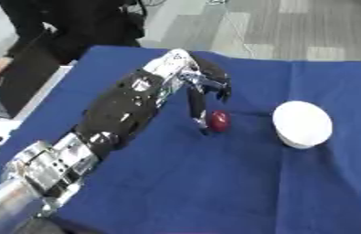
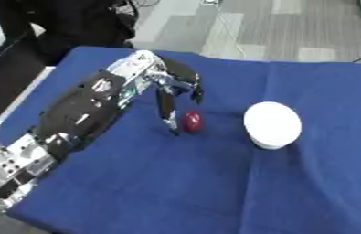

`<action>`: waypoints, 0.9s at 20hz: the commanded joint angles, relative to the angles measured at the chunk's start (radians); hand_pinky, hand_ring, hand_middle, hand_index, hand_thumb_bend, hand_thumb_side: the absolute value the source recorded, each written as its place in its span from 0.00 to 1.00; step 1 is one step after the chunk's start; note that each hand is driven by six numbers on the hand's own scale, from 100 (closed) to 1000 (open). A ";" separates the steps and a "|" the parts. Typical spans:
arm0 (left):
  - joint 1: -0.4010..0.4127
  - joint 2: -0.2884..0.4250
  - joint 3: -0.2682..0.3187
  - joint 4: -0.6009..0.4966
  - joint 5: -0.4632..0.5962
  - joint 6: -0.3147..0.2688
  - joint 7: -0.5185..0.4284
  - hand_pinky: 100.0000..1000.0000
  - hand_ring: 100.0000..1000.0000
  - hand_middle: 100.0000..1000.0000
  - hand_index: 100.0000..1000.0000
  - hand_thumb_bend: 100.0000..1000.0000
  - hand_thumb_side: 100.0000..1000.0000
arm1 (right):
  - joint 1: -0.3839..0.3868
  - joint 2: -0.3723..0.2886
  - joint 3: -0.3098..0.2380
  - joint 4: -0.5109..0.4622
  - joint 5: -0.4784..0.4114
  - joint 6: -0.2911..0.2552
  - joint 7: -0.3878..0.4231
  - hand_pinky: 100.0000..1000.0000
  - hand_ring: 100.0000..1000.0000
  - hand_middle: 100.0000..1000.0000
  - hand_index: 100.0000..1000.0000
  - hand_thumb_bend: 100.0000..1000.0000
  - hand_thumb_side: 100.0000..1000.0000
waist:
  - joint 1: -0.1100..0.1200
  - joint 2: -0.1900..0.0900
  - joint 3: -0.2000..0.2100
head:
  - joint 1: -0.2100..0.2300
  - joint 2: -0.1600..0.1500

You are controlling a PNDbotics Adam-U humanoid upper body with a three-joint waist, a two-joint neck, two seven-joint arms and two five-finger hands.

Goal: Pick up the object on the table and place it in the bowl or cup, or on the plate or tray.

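A small dark red rounded object lies on the blue tablecloth near the middle. My left arm comes in from the lower left, and my left hand hovers over the object. Its thumb points down and stands against the object's left side. The other fingers arch above the object, apart from it, so the hand is open around it. A white bowl stands on the cloth just right of the object, tilted or seen from the side, a short gap away. My right hand shows in neither view.
A black laptop sits on a side surface beyond the table's left edge, with a person in dark clothes behind it. The table's far edge runs across the top, with grey floor past it.
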 commanded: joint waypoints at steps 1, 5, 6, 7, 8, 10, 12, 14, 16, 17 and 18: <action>-0.020 0.008 0.014 0.003 -0.011 -0.095 -0.104 0.45 0.42 0.53 0.77 0.56 0.41 | -0.022 -0.004 0.001 -0.015 -0.005 0.001 0.005 0.27 0.37 0.43 0.60 0.00 0.85 | -0.002 -0.015 -0.001 | 0.011 -0.005; -0.020 -0.002 0.017 0.016 -0.019 -0.088 -0.102 0.44 0.41 0.50 0.77 0.56 0.41 | -0.025 -0.001 0.002 -0.015 -0.007 0.001 0.007 0.28 0.37 0.43 0.60 0.00 0.85 | -0.002 -0.013 -0.005 | 0.015 -0.006; -0.020 -0.004 0.018 0.019 -0.021 -0.087 -0.099 0.43 0.41 0.50 0.76 0.56 0.41 | -0.026 -0.001 0.002 -0.015 -0.008 0.001 0.008 0.28 0.37 0.43 0.60 0.00 0.85 | -0.002 -0.013 -0.006 | 0.017 -0.006; -0.019 -0.006 0.019 0.022 -0.023 -0.086 -0.094 0.43 0.41 0.50 0.76 0.56 0.41 | -0.027 0.000 0.002 -0.015 -0.008 0.001 0.008 0.28 0.37 0.43 0.60 0.00 0.85 | -0.002 -0.013 -0.007 | 0.020 -0.006; -0.019 -0.008 0.020 0.024 -0.026 -0.086 -0.089 0.43 0.41 0.49 0.76 0.56 0.40 | -0.028 0.001 0.002 -0.015 -0.009 0.001 0.009 0.28 0.37 0.43 0.60 0.00 0.85 | -0.002 -0.012 -0.008 | 0.023 -0.005; -0.018 -0.011 0.020 0.030 -0.033 -0.087 -0.081 0.43 0.40 0.49 0.75 0.57 0.39 | -0.029 0.003 0.002 -0.015 -0.010 0.001 0.009 0.28 0.37 0.43 0.60 0.00 0.85 | -0.002 -0.011 -0.010 | 0.027 -0.005; -0.018 -0.014 0.021 0.035 -0.040 -0.088 -0.077 0.42 0.40 0.48 0.75 0.57 0.38 | -0.031 0.004 0.002 -0.015 -0.010 0.000 0.010 0.28 0.37 0.43 0.60 0.00 0.85 | -0.001 -0.011 -0.012 | 0.028 -0.004; -0.018 -0.016 0.022 0.039 -0.046 -0.088 -0.071 0.40 0.40 0.47 0.75 0.58 0.38 | -0.033 0.005 0.002 -0.015 -0.010 0.000 0.011 0.28 0.37 0.43 0.60 0.00 0.85 | -0.001 -0.010 -0.014 | 0.029 -0.004; -0.017 -0.017 0.024 0.043 -0.052 -0.087 -0.064 0.39 0.40 0.47 0.74 0.58 0.37 | -0.034 0.006 0.003 -0.015 -0.011 0.000 0.011 0.28 0.37 0.43 0.60 0.00 0.85 | 0.000 -0.009 -0.016 | 0.031 -0.005; -0.016 -0.018 0.025 0.045 -0.055 -0.086 -0.060 0.38 0.40 0.47 0.74 0.58 0.37 | -0.035 0.007 0.003 -0.015 -0.011 0.000 0.011 0.28 0.37 0.43 0.60 0.00 0.85 | 0.000 -0.008 -0.017 | 0.032 -0.006; -0.016 -0.018 0.026 0.048 -0.059 -0.084 -0.057 0.38 0.40 0.47 0.74 0.58 0.37 | -0.036 0.007 0.003 -0.015 -0.011 0.000 0.012 0.28 0.37 0.43 0.60 0.00 0.85 | 0.000 -0.007 -0.018 | 0.033 -0.006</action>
